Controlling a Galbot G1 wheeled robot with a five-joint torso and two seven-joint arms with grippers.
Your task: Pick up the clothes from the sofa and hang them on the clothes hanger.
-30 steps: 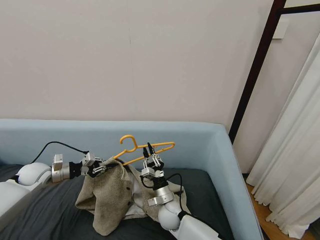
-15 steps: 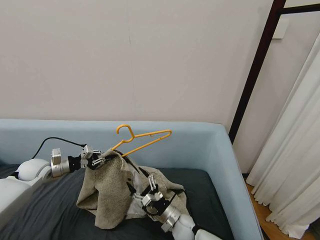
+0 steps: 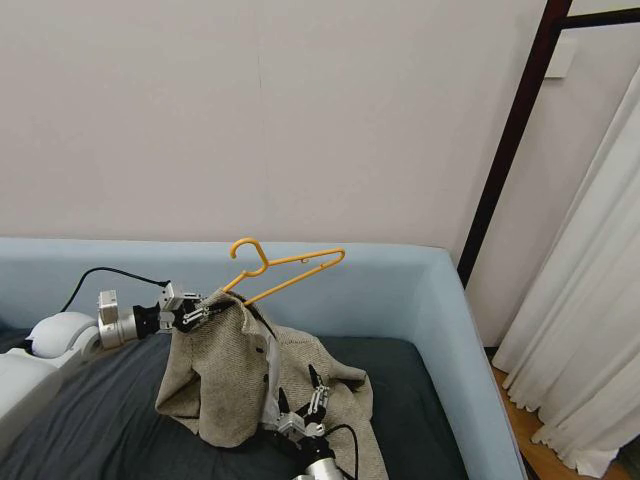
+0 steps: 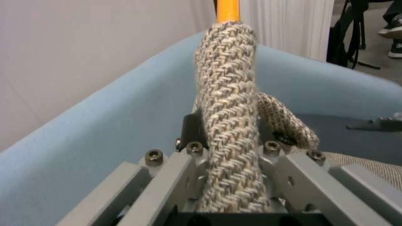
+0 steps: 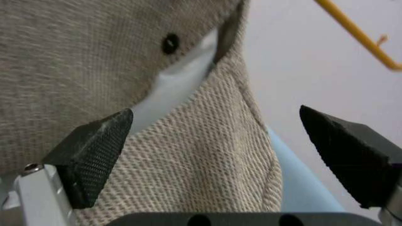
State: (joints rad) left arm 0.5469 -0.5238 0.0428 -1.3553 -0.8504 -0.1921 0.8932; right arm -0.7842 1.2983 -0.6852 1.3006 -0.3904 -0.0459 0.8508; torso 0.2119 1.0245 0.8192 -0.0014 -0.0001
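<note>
Above the sofa (image 3: 425,292), clothes (image 3: 215,385) drape from the hanger (image 3: 296,262), left pincer (image 3: 208,309) at their left.

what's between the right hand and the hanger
The beige coat: in the head view it hangs from the hanger, where the left hand clamps it, down to the open right hand.

You have a pale blue sofa (image 3: 425,290) before you: its back runs across the head view and 1 arm closes it off on the right. The seat (image 3: 80,425) inside is dark grey cloth, lightly creased. On it lies the lower part of a beige woven jacket (image 3: 215,385): the hem and 1 front flap spread over the cushion near that arm, touching the seat, while the collar end is lifted clear of it. The seat's dark cloth runs past the jacket to the view's left edge.
</note>
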